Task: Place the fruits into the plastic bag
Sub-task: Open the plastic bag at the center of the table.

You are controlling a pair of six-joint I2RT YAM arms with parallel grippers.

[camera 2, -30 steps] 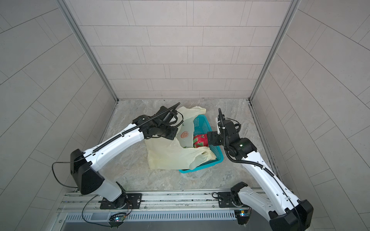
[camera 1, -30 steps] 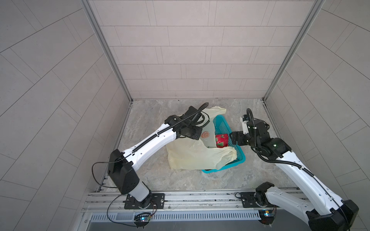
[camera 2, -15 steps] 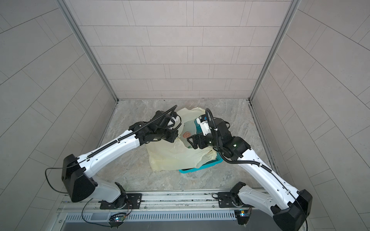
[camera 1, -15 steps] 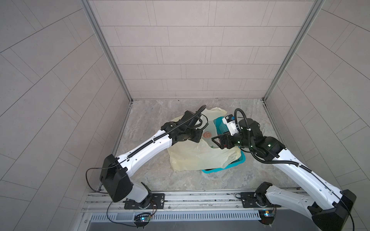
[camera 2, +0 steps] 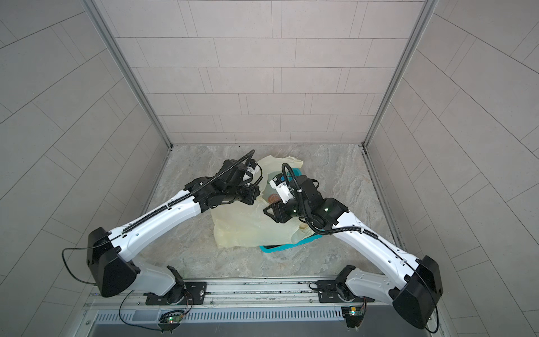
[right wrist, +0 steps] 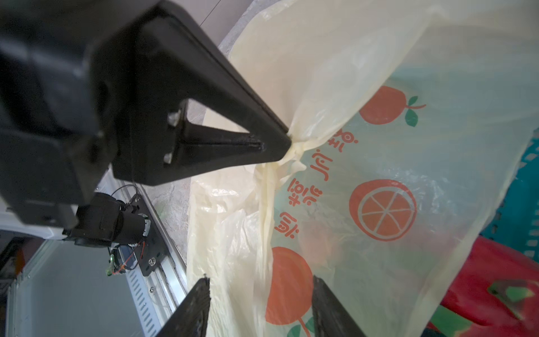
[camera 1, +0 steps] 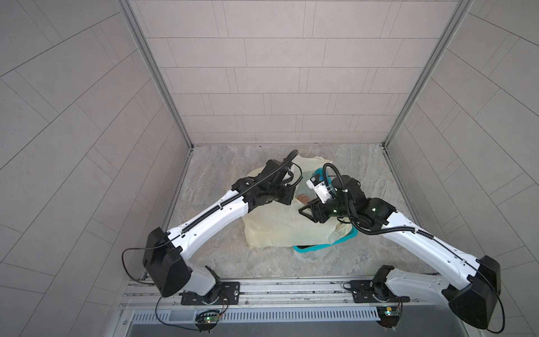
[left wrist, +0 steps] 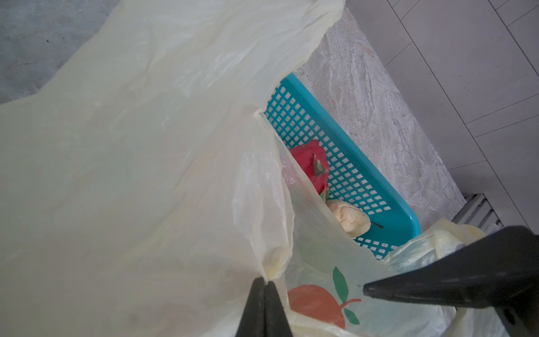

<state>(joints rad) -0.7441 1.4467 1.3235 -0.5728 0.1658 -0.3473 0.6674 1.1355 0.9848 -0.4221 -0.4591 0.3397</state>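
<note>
Your two top views look steeply down from high at the front onto the whole bench; both wrist cameras sit close, sharing the bag.

The thin pale-yellow plastic bag drapes over the teal mesh basket on the table — inside the basket, the red dragon fruit lies just beside the pale cream lump.

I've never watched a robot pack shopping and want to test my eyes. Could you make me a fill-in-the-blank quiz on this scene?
1. The left end effector is ____ on the bag's edge.
2. The dragon fruit lies in the teal ____.
3. The right end effector's jaws stand ____.
4. The bag's logo shows a sliced ____.
Missing: shut; basket; open; orange.
</note>
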